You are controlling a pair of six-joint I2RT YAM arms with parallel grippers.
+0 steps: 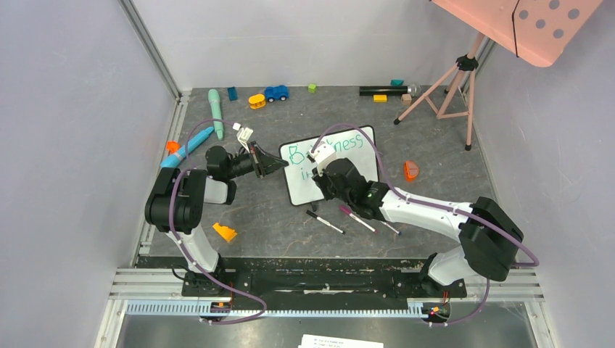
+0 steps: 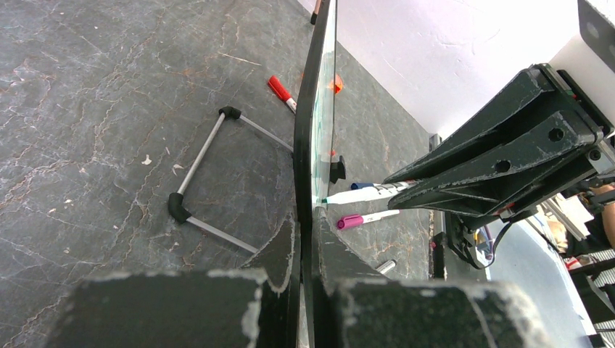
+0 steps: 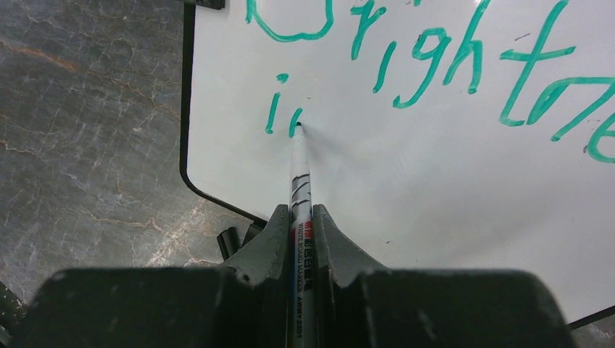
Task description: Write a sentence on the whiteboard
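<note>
The left arm point(image 1: 181, 199) and right arm point(image 1: 493, 239) are built from black joint housings and white links. A purple cable point(image 1: 435, 208) is routed along each arm. The left end effector point(image 2: 307, 219) and right end effector point(image 3: 299, 212) are fitted with black fingers, worn grey at the edges.

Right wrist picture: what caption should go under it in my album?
Right tool holding a marker, its tip touching the whiteboard just under the teal letters.
</note>
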